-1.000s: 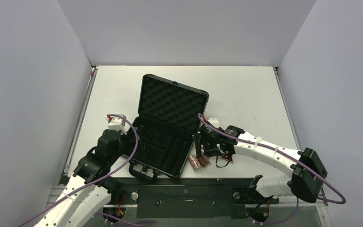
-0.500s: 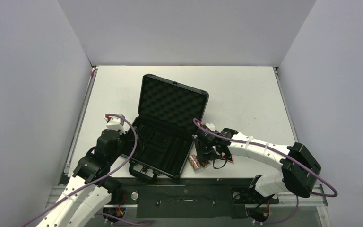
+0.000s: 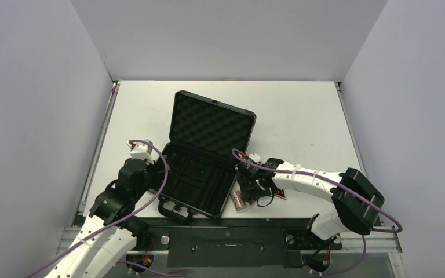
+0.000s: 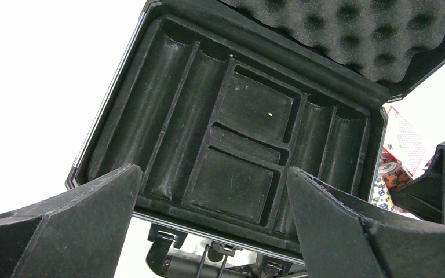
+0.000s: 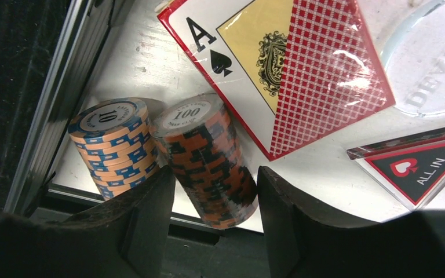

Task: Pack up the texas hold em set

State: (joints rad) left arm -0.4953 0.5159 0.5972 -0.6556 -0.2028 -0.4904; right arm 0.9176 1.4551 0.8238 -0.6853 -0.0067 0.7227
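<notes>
The black case [image 3: 200, 180] lies open with its egg-crate lid [image 3: 211, 124] raised and its moulded tray [image 4: 237, 145] bare. Right of it, two chip rolls lie side by side on the table. One is orange-black and marked 100 [image 5: 208, 150]; the other is orange-blue and marked 10 [image 5: 113, 145]. My right gripper [image 5: 215, 197] has come down over the 100 roll, one finger pressed against each side. The card box [image 5: 290, 69] and the red-black "ALL IN" triangle [image 5: 420, 168] lie just beyond. My left gripper [image 4: 211, 220] hangs wide open over the case's left side, holding nothing.
A clear round disc [image 5: 434, 63] with lettering lies beside the card box. The case's handle and latches [image 4: 208, 258] face the near table edge. The chip rolls [image 3: 240, 200] lie close to the front edge of the table [image 3: 301, 116]. Grey walls surround the table.
My right arm has shifted down onto the chip rolls, and its jaws have narrowed around the 100 roll. The left arm has not moved.
</notes>
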